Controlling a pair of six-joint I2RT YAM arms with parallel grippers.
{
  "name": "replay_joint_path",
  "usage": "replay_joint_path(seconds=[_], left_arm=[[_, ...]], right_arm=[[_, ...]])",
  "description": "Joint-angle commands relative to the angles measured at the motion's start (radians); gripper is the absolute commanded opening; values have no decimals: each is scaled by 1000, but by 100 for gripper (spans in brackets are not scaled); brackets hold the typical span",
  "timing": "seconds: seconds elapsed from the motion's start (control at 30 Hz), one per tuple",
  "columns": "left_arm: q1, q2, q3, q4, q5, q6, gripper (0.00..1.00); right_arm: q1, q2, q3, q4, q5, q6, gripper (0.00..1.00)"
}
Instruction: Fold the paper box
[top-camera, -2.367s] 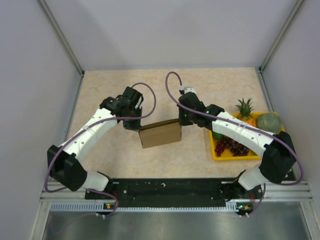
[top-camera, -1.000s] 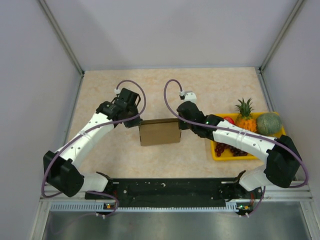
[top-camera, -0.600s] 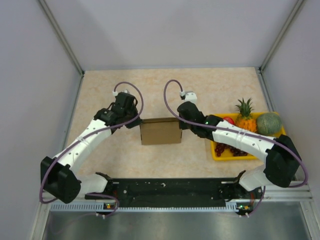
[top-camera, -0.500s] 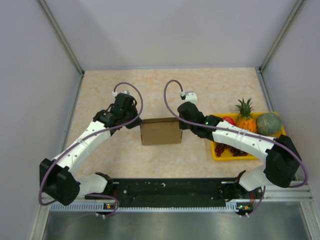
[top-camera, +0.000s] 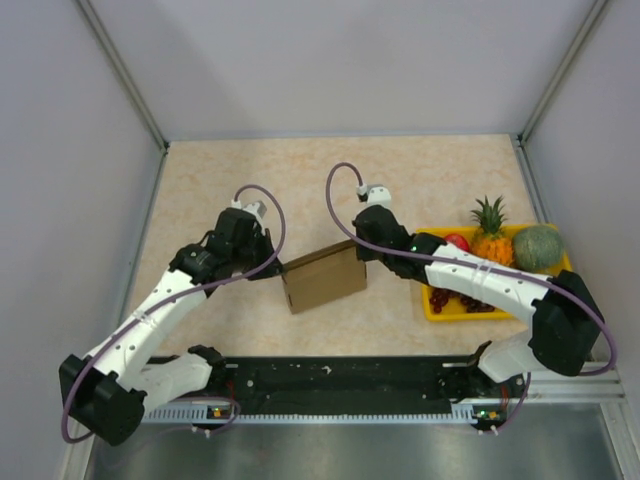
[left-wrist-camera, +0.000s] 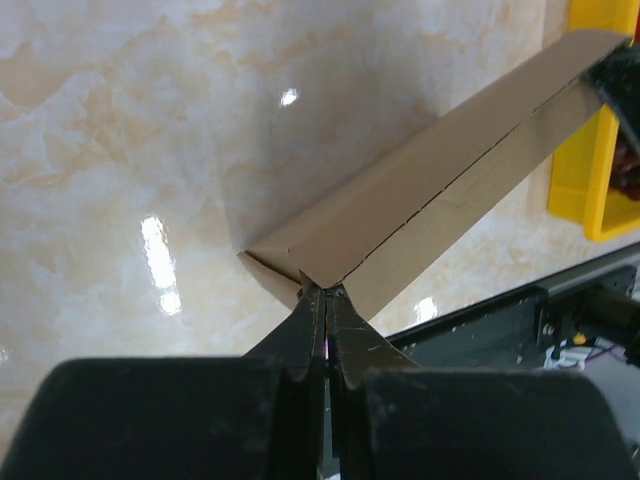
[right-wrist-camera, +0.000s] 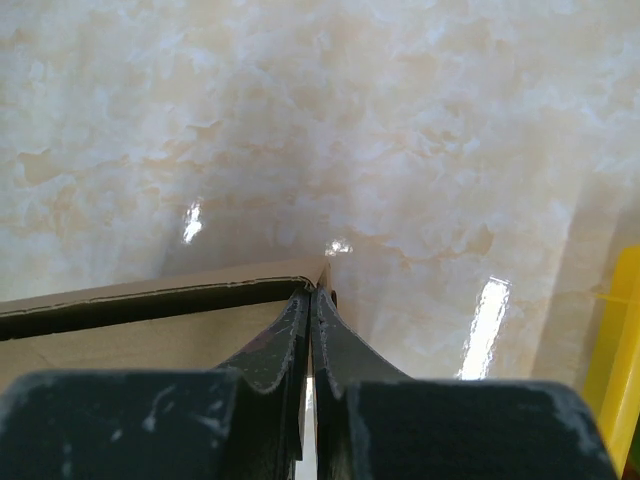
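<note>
A pale marbled table (top-camera: 420, 170) fills the overhead view. Well off to the outer side of the right claw (top-camera: 358, 250) sits a yellow tray (top-camera: 440, 312) of fruit.

Stretched between the two claws is the paper box (top-camera: 325, 280), a partly open brown cardboard sleeve. It sits askew, the end at the right claw further back than the end at the left claw (top-camera: 278, 268). We cannot tell whether its lower edge touches the table.

In its own wrist view, the left claw (left-wrist-camera: 322, 295) is closed to a hairline gap, pinching the very tip of the box's (left-wrist-camera: 440, 200) near corner. The right claw (right-wrist-camera: 310, 293) is closed just as tightly on the opposite corner of the box (right-wrist-camera: 120, 345).

We judge both grips thin, since each holds only a corner tip. If the claws pull apart or twist unevenly, a corner could slip free or tear. Pushed together off-line, the sleeve might buckle instead of opening square.
</note>
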Motion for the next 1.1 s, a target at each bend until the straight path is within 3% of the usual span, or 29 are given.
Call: replay_joint_path(seconds=[0.0, 0.3, 0.6, 0.83, 0.97, 1.07], left_arm=[[-28, -26, -63, 128, 208, 66, 0], [-30, -41, -85, 170, 185, 103, 0], [-32, 17, -56, 249, 170, 139, 0], [-32, 74, 20, 253, 125, 265, 0], [-32, 95, 33, 264, 96, 333, 0], [-32, 104, 58, 267, 79, 362, 0]], right_arm=[[66, -12, -50, -4, -175, 5, 0], [64, -132, -173, 116, -181, -18, 0], [5, -205, -165, 155, -288, -116, 32], [-115, -382, -177, 162, -557, -294, 78], [-173, -414, -179, 129, -664, -371, 87], [-192, -452, -190, 168, -612, -387, 91]])
